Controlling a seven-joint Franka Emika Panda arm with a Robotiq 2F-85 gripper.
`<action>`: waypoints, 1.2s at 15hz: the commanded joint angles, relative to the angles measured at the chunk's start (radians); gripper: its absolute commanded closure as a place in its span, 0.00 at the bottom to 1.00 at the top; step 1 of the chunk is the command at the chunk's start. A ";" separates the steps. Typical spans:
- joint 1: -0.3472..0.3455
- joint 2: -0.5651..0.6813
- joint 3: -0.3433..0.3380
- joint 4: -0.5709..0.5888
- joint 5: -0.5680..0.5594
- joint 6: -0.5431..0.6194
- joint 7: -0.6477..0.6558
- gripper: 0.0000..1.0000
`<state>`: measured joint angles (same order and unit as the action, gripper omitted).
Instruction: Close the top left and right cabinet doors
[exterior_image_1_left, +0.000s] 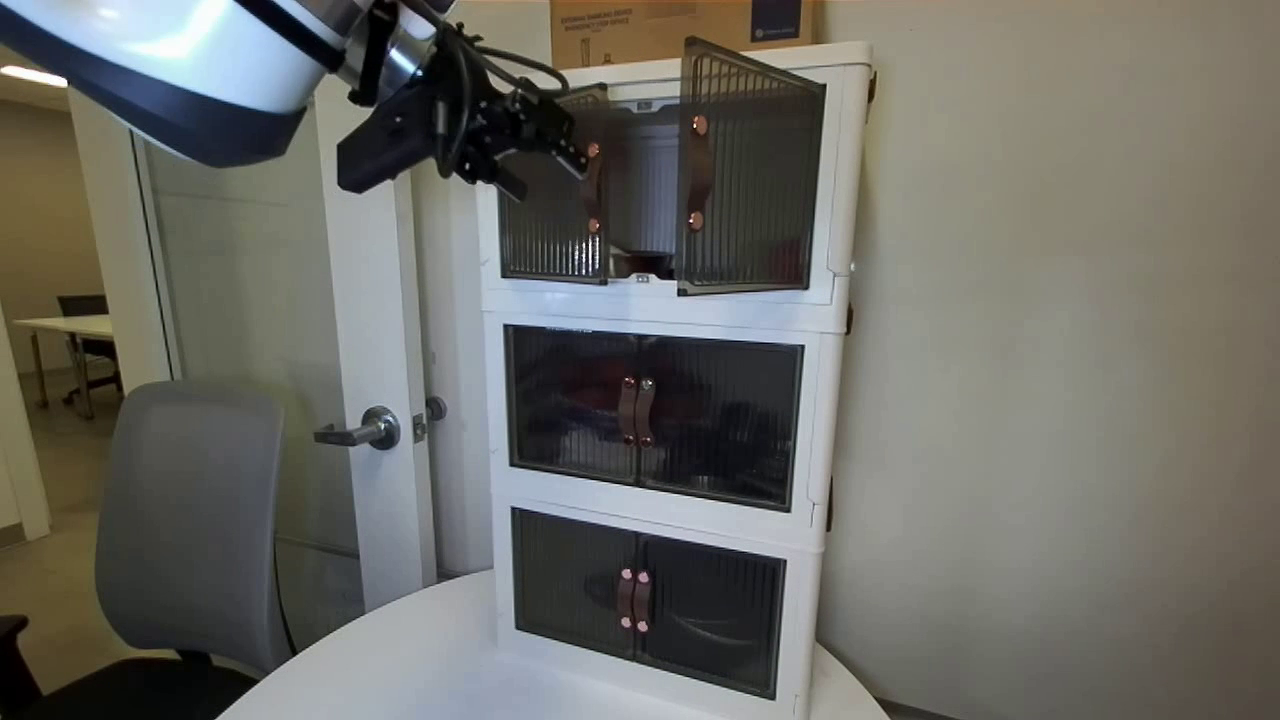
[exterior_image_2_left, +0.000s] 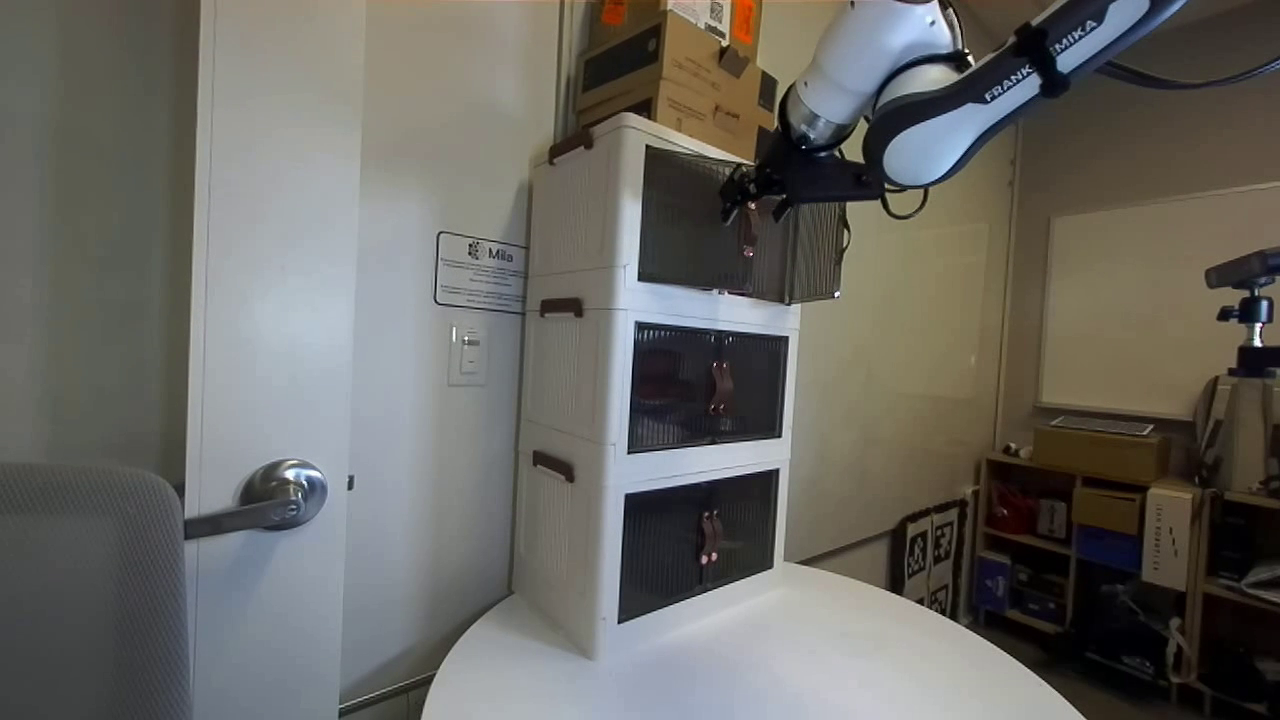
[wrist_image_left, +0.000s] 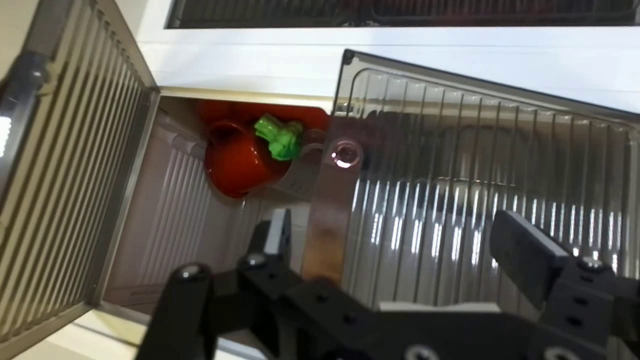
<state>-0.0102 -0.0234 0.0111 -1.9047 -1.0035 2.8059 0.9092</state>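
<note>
The white cabinet (exterior_image_1_left: 660, 312) (exterior_image_2_left: 570, 385) stands upright in both exterior views. Its top left door (exterior_image_1_left: 550, 225) (exterior_image_2_left: 690, 225) is partly open. The top right door (exterior_image_1_left: 760, 190) (exterior_image_2_left: 820, 255) stands open wider. The wrist view is upside down: the top left door (wrist_image_left: 450, 210) fills its right, the top right door (wrist_image_left: 75, 165) its left edge. My gripper (exterior_image_1_left: 548, 178) (exterior_image_2_left: 756, 208) (wrist_image_left: 392, 220) is open and empty, in front of the top left door. One finger is near that door's handle (wrist_image_left: 330, 210); contact cannot be told.
A red cup (wrist_image_left: 237, 162) and a green item (wrist_image_left: 280, 137) lie inside the top tier. Cardboard boxes (exterior_image_1_left: 680, 30) (exterior_image_2_left: 690, 90) sit on the cabinet. It stands on a round white table (exterior_image_1_left: 400, 660) (exterior_image_2_left: 850, 650). A grey chair (exterior_image_1_left: 190, 520) is beside it.
</note>
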 joint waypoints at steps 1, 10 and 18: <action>-0.002 0.028 0.001 0.100 -0.050 -0.044 0.009 0.00; -0.005 0.154 -0.010 0.338 -0.406 -0.082 0.233 0.00; -0.004 0.290 -0.010 0.457 -0.485 -0.112 0.260 0.00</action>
<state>-0.0201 0.2218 0.0035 -1.5136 -1.4684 2.7072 1.1561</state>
